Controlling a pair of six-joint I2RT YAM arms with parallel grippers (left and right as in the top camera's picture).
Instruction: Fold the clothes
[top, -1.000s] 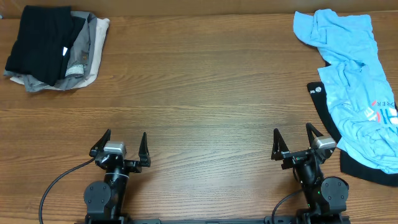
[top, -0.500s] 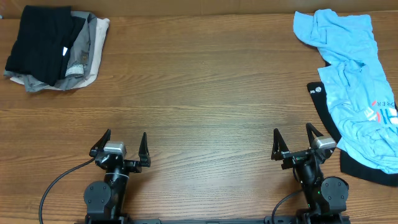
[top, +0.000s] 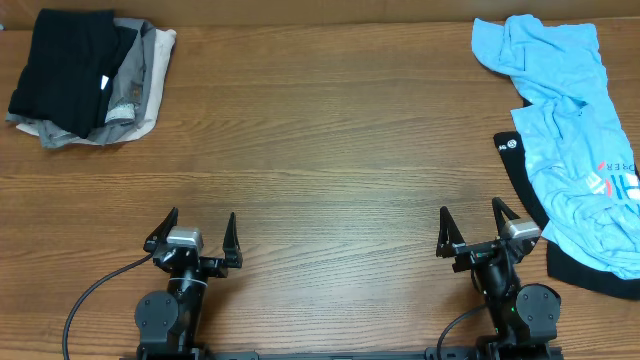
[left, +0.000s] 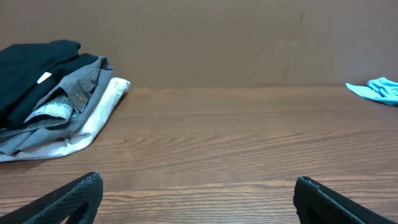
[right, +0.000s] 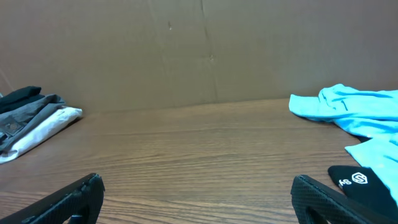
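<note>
At far right, blue shirts (top: 565, 130) and underlying black garment (top: 510, 162) could be pinched together; left claw (top: 202, 215), right claw (top: 470, 208) held apart.

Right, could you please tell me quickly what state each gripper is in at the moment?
Left gripper: open, holding nothing.
Right gripper: open, holding nothing.
</note>
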